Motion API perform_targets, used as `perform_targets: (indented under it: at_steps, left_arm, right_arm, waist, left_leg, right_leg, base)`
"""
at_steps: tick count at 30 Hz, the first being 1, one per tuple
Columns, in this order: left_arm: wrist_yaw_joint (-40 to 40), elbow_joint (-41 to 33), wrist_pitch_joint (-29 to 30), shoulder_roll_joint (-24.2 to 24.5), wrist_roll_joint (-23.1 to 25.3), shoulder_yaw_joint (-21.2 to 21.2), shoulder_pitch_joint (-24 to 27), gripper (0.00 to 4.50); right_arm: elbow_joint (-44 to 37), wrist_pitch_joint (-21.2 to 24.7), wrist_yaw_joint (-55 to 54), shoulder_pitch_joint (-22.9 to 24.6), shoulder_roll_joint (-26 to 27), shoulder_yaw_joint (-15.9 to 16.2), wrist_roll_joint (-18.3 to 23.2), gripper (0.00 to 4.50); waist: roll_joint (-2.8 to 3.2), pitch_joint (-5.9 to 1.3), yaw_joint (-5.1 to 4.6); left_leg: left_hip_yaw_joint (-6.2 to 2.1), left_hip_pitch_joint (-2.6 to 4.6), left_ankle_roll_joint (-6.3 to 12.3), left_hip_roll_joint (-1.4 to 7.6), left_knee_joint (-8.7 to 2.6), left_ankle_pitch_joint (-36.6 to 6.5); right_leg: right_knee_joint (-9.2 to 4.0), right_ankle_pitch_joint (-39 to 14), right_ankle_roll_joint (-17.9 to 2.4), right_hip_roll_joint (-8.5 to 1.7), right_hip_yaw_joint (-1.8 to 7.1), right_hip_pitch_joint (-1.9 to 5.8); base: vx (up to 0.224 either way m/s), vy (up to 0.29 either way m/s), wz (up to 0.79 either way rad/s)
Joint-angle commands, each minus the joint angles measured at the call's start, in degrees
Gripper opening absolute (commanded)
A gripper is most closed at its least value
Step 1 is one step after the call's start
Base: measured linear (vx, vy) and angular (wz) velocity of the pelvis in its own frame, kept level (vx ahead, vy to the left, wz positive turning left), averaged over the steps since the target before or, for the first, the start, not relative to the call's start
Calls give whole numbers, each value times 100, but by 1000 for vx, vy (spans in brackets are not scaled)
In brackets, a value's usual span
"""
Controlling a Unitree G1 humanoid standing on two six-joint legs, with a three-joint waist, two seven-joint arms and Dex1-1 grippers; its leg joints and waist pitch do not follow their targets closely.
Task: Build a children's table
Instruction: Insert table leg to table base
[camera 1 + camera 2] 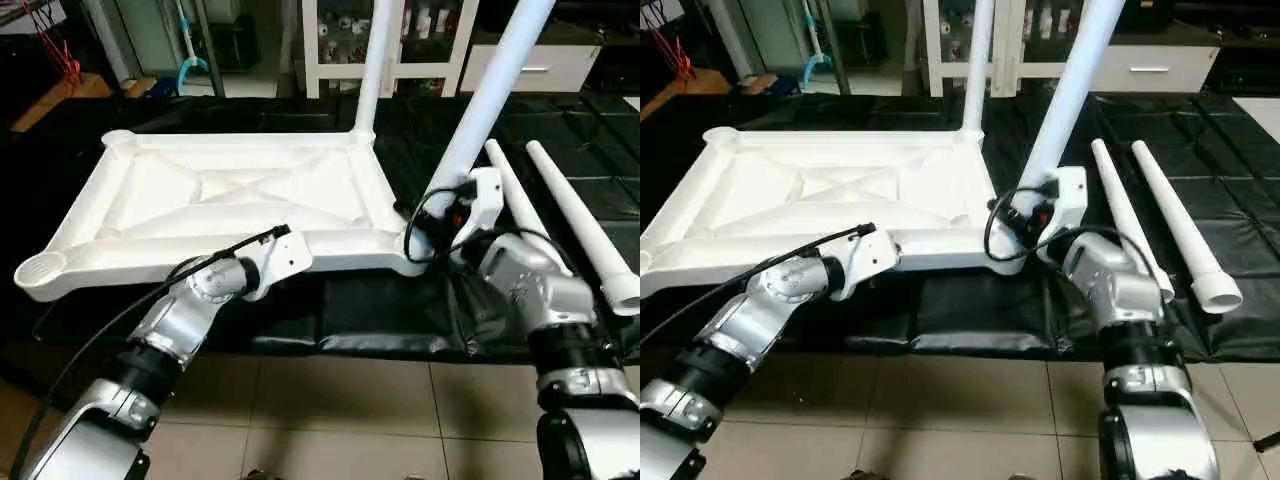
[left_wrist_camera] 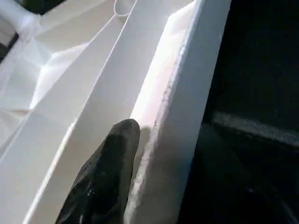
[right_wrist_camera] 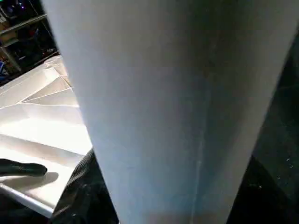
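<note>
Upside down on the black mat (image 1: 380, 320) lies the tabletop (image 1: 220, 200). Up close, the left gripper (image 2: 140, 154) pinches its near rim. The right gripper (image 1: 445, 215) hugs a leaning leg (image 1: 490, 100); I cannot tell how tight. Two more legs (image 1: 580, 220) lie beside.

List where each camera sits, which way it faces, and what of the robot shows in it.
Left eye: on the head, looking forward and down at the upturned tabletop; both silver forearms show.
Right eye: beside it, same scene; two loose legs lie on the black mat.
Left wrist: along the left gripper, one black finger inside the tabletop's near rim.
Right wrist: close against the leaning leg by the right gripper.
Shared: both wrist views catch the tabletop's ribbed underside.
</note>
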Motion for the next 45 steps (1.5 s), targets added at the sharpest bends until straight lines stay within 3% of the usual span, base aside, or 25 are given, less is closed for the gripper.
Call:
perform_targets:
  at_steps: [1,5,11,12,13,15,21,27,28,30,36,38,44,45]
  left_arm:
    - [207,296,50,18,28,9,42,224]
    - [210,356,7,-28,-13,84,122,224]
    - [215,365,-62,-72,1,84,219,224]
    - [135,379,-64,-91,-72,99,256,224]
    - [121,389,-72,-92,-86,101,261,198]
    - [94,394,-85,-106,-131,123,284,192]
    - [-215,344,-95,-87,-205,71,346,174]
    - [-1451,-48,55,-1,-708,-71,502,149]
    - [-1451,-48,55,-1,-708,-71,502,142]
    - [-1558,15,52,41,-659,-109,430,131]
    - [-1691,116,159,-90,-862,32,309,120]
    - [-1850,142,250,-173,-984,32,218,117]
    - [-1855,209,601,-477,-1181,146,-114,116]
    - [-1860,208,626,-482,-1189,160,-132,165]
  right_arm:
    - [52,461,32,106,157,-341,487,188]
    - [106,598,-274,47,307,-632,671,188]
    - [259,728,-460,-24,330,-811,749,188]
    - [314,756,-483,-17,324,-824,720,188]
    - [321,764,-491,-14,328,-832,711,189]
    - [376,836,-581,-29,361,-932,768,189]
    - [295,607,-399,74,326,-561,356,192]
    - [216,158,-289,78,355,-154,-35,192]
    - [216,158,-289,78,355,-154,-35,192]
    - [224,86,-282,46,398,-94,-119,192]
    - [188,82,-223,43,476,-66,-187,192]
    - [188,46,-197,58,521,-4,-213,192]
    - [156,-34,-204,56,705,164,-380,192]
    - [154,-50,-206,56,718,184,-404,192]
  waist:
    - [3,-471,-38]
    - [4,-466,-40]
    - [4,-435,-68]
    - [-50,-445,-71]
    - [-40,-436,-70]
    - [-53,-438,-72]
    - [-71,-442,-92]
    - [-68,-452,-114]
    - [-76,-447,-149]
    - [-33,-449,-190]
    - [-50,-434,-218]
    - [-86,-433,-214]
    - [-85,-419,-205]
    - [-87,-418,-199]
  left_leg:
    - [-150,145,22,245,-518,-1085]
    - [-152,146,55,255,-522,-1061]
    - [-163,178,-125,261,-568,-1497]
    - [-163,163,-113,258,-560,-1435]
    - [-158,162,-102,263,-565,-1414]
    - [-156,164,-99,259,-566,-1402]
    - [-165,177,-212,266,-598,-1604]
    - [-158,157,-191,265,-601,-1508]
    - [-156,148,-171,258,-603,-1530]
    - [-156,161,-160,258,-598,-1565]
    - [-155,165,-148,264,-612,-1617]
    - [-151,164,-157,265,-615,-1619]
    - [-143,178,-151,265,-614,-1643]
    - [-146,175,-153,265,-614,-1654]
  right_leg:
    - [-368,-780,-1042,-256,128,212]
    - [-374,-853,-1045,-261,128,205]
    - [-427,-1361,-923,-256,131,167]
    - [-413,-1323,-918,-262,142,181]
    - [-427,-1326,-913,-264,144,167]
    - [-422,-1316,-912,-257,145,163]
    - [-425,-1252,-895,-250,145,151]
    - [-391,-1004,-1003,-261,151,166]
    - [-396,-1013,-1025,-252,150,174]
    - [-402,-1015,-1038,-256,151,171]
    - [-426,-1143,-1057,-249,156,173]
    - [-426,-1166,-1058,-247,159,174]
    - [-455,-1388,-1027,-261,172,157]
    - [-456,-1436,-1020,-266,174,157]
  base:
    - [0,0,0]
    - [0,0,0]
    - [0,0,0]
    - [0,0,0]
    - [0,0,0]
    - [0,0,0]
    - [0,0,0]
    - [0,0,0]
    - [0,0,0]
    - [0,0,0]
    - [0,0,0]
    - [0,0,0]
    - [0,0,0]
    - [0,0,0]
